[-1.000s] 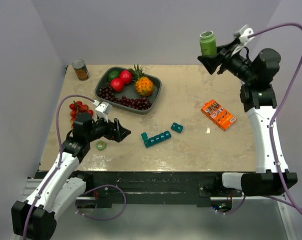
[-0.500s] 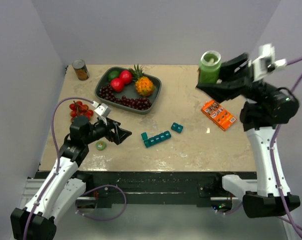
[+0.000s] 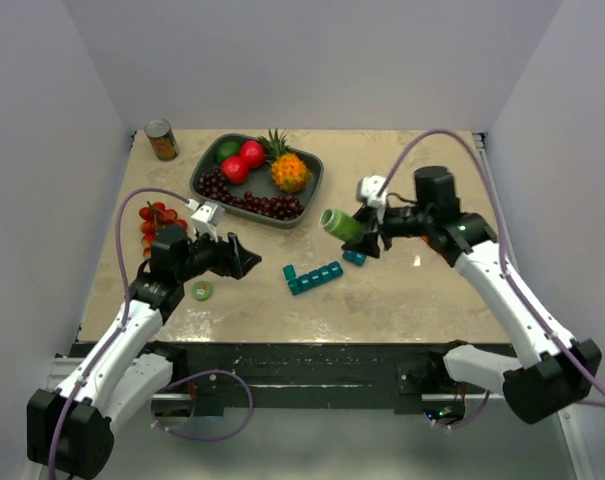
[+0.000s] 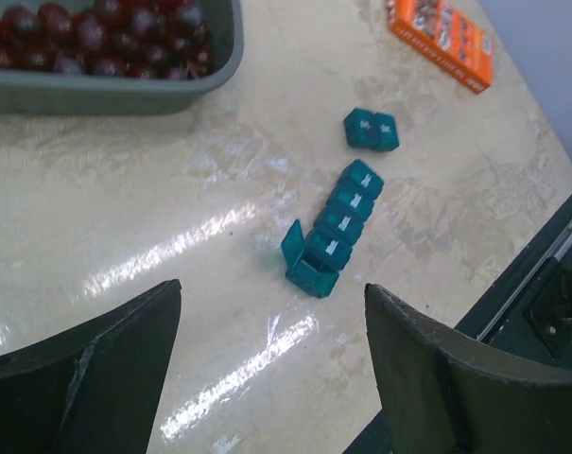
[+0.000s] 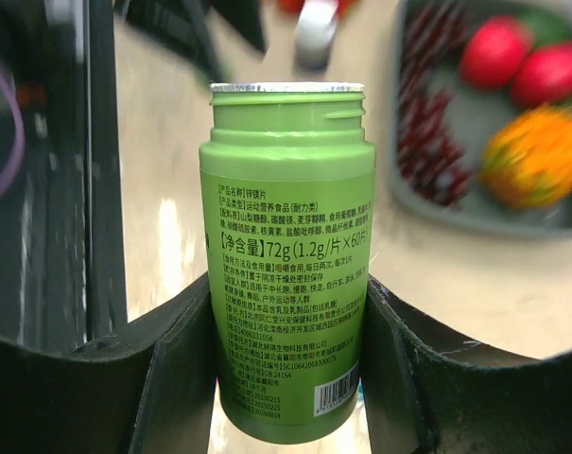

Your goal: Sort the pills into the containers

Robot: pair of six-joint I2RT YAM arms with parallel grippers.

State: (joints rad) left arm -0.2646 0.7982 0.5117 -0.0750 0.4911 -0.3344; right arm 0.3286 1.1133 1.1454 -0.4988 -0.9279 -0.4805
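Observation:
The containers are teal cubes: a strip (image 3: 315, 276) (image 4: 338, 225) with its end lid open, and a separate pair (image 3: 354, 257) (image 4: 371, 130). No pills show in any view. My right gripper (image 3: 366, 231) (image 5: 287, 284) is shut on a green bottle (image 3: 339, 223) (image 5: 290, 255). The bottle has no cap and lies tipped sideways, mouth to the left, well above the table. A green cap (image 3: 202, 291) lies on the table beside my left gripper (image 3: 244, 262) (image 4: 273, 293). That gripper is open and empty, low over the table, left of the strip.
A dark grey tray (image 3: 204, 169) (image 4: 125, 92) of fruit stands at the back left. To its left sits a can (image 3: 162, 140), and tomatoes (image 3: 157, 218) lie at the left edge. An orange box (image 4: 442, 33) lies right of the containers.
My right arm has swung down from high at the back right to well above the table's middle, tipping the bottle from upright onto its side. The left arm has barely moved.

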